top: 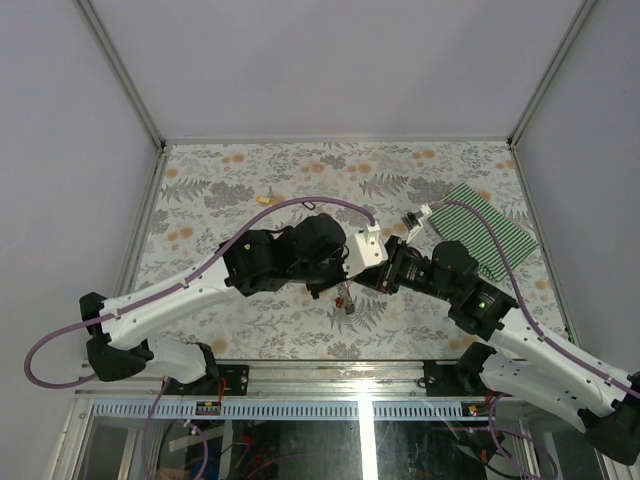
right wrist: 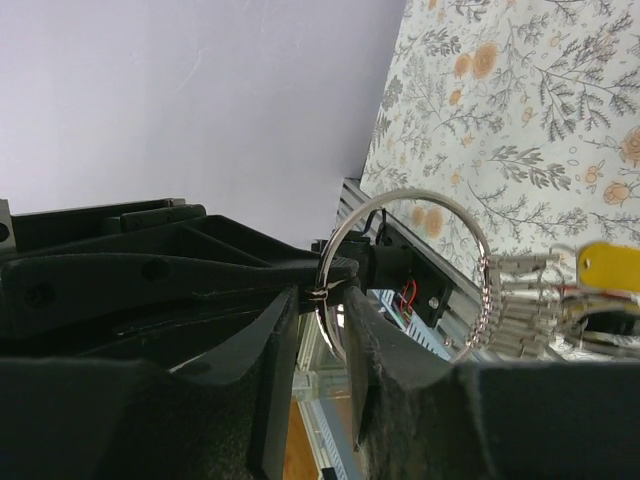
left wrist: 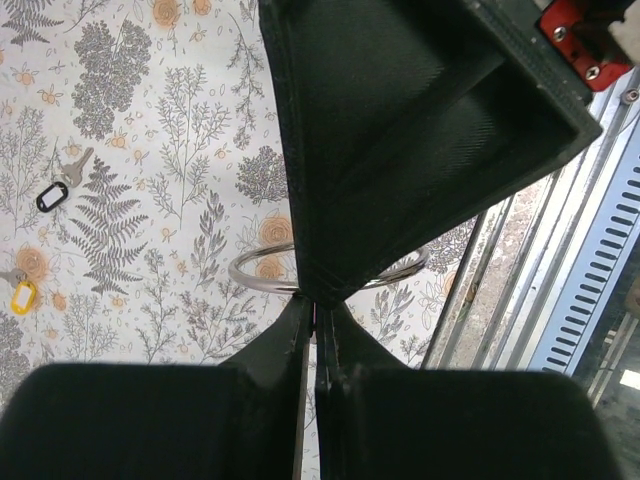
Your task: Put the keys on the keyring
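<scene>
Keyring (right wrist: 432, 196): held above the surface (top: 262, 322) where the two arms meet, just below the middle of the top view. The right wrist camera sees it almost face-on as a full silver circle. The left wrist camera sees it nearly edge-on as a flat oval with its long axis running 9 to 3 o'clock.
Left jaws: closed to a thin slit, pinching the ring wire. In the right wrist view they reach in from 9 o'clock and meet the ring at its 9 o'clock edge.
Right jaws: narrow, with the ring wire passing between the two pads just beside the left pinch point, so both arms grip the ring's same side.
Threaded keys (right wrist: 525, 300): a bunch of metal blades sits on the ring's 3 to 4 o'clock arc, opposite the grip. Their long axes lie across the wire, pointing away toward 3 o'clock.
Yellow head (right wrist: 610, 265): at the outer end of that bunch, beyond the ring.
Black-headed key (left wrist: 55, 190): loose on the surface at 9 o'clock in the left wrist view, blade pointing toward 1 o'clock.
Yellow-headed key (left wrist: 22, 297): loose at the left edge, below the black one and apart from it; its blade is cut off by the frame.
Green striped mat (top: 490, 232): flat at 2 o'clock, well apart from the ring.
</scene>
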You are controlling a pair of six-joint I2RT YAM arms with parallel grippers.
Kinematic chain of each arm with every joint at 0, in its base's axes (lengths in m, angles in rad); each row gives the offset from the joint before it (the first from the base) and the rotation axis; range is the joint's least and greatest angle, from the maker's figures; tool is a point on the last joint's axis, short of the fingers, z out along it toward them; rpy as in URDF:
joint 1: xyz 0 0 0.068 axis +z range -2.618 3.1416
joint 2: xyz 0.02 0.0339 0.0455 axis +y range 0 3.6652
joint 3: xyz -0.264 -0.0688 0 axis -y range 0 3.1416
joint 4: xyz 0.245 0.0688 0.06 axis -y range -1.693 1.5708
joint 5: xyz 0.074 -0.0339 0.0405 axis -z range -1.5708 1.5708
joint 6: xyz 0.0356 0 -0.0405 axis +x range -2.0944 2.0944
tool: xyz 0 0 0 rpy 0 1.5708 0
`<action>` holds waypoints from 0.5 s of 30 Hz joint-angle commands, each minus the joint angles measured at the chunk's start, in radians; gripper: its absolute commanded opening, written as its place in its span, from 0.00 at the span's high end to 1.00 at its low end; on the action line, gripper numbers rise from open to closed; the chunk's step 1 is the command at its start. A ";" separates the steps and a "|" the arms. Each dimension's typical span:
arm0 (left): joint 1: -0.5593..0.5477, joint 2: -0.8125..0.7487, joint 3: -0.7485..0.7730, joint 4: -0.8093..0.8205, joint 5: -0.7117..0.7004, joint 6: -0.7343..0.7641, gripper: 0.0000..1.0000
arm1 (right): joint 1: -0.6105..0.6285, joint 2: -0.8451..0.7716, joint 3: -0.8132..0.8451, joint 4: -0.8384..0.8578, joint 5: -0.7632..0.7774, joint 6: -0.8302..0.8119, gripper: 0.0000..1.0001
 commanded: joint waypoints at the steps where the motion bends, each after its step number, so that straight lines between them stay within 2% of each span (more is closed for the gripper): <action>1: -0.011 -0.011 0.041 0.037 -0.008 0.013 1.00 | 0.003 0.011 -0.007 0.100 -0.046 0.027 0.71; 10: -0.012 -0.026 0.039 0.060 -0.002 0.012 1.00 | 0.003 0.011 -0.041 0.155 -0.060 0.062 0.82; 13: -0.012 -0.034 0.036 0.074 0.008 0.012 1.00 | 0.003 0.007 -0.047 0.156 -0.054 0.062 0.90; 15: -0.013 -0.041 0.030 0.084 0.014 0.010 1.00 | 0.003 -0.003 -0.050 0.158 -0.044 0.062 0.98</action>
